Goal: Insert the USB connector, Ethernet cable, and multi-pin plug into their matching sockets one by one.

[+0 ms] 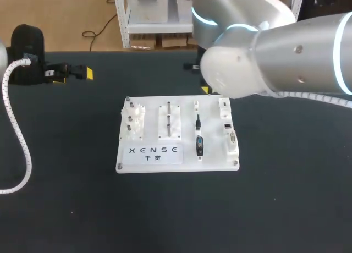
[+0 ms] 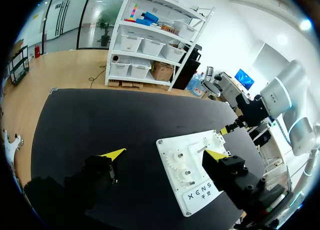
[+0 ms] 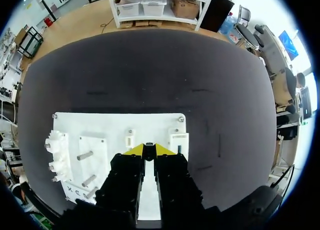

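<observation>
A white board [image 1: 214, 164] lies mid-table. On it a black Ethernet connector [image 1: 198, 121] and a dark multi-pin plug [image 1: 199, 146] rest in holders, with white sockets [image 1: 229, 133] along its right side. In the right wrist view my right gripper [image 3: 148, 149] hangs over the board [image 3: 115, 121], its fingers almost together on a small dark piece whose kind I cannot tell. In the head view that gripper is mostly hidden behind my right arm [image 1: 286, 55]. My left gripper [image 2: 165, 154] stands open and empty, far left of the board [image 2: 175, 150], also seen as the left gripper [image 1: 74, 74].
White gears [image 1: 133, 121] and three metal pegs [image 1: 169, 118] stand on the board's left half. A white coiled cable [image 1: 19, 137] runs down the left side of the black table.
</observation>
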`<action>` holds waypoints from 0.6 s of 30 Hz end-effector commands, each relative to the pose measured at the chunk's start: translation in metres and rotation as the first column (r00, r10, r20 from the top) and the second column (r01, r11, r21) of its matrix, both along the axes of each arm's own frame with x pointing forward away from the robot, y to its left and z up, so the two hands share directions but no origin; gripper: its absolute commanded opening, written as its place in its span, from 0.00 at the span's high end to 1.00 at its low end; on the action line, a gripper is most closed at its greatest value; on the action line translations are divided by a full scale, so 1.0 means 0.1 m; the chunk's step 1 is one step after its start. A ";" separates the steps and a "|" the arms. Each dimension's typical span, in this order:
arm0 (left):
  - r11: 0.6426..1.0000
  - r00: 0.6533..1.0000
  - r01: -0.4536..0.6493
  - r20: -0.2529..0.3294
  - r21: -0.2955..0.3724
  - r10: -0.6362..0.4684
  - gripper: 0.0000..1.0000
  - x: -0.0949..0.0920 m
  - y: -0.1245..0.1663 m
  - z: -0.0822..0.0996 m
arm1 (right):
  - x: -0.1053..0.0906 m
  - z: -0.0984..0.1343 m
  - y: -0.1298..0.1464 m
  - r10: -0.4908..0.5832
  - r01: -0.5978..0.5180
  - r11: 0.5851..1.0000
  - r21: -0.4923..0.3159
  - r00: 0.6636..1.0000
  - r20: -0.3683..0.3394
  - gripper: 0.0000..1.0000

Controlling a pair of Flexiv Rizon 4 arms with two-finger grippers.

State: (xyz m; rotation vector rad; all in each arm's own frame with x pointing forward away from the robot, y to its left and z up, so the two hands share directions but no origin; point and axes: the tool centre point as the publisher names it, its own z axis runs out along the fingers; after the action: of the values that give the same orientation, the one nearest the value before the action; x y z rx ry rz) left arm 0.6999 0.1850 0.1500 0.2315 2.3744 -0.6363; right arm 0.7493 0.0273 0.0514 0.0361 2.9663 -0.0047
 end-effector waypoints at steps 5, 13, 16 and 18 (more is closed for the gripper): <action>1.000 1.000 0.000 0.000 0.000 0.000 0.00 0.00 0.00 0.00 | -0.14 -0.05 -0.26 -0.011 0.011 1.000 -0.008 0.999 0.031 1.00; 1.000 1.000 0.000 0.000 0.000 0.000 0.00 0.00 0.00 0.00 | -0.14 -0.16 -0.35 -0.020 0.020 0.999 -0.026 1.000 0.013 1.00; 1.000 1.000 0.000 0.000 0.000 0.000 0.00 0.00 0.00 0.00 | -0.12 -0.20 -0.36 -0.022 0.023 0.999 -0.030 1.000 0.002 1.00; 1.000 1.000 0.000 0.000 0.000 0.000 0.00 0.00 0.00 0.00 | -0.11 -0.22 -0.37 -0.025 0.024 0.999 -0.035 1.000 -0.005 1.00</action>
State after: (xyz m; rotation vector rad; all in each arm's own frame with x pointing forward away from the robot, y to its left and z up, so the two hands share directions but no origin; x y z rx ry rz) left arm 0.6999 0.1850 0.1500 0.2315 2.3744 -0.6363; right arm 0.7354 -0.0109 0.0317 0.0648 2.9684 -0.0544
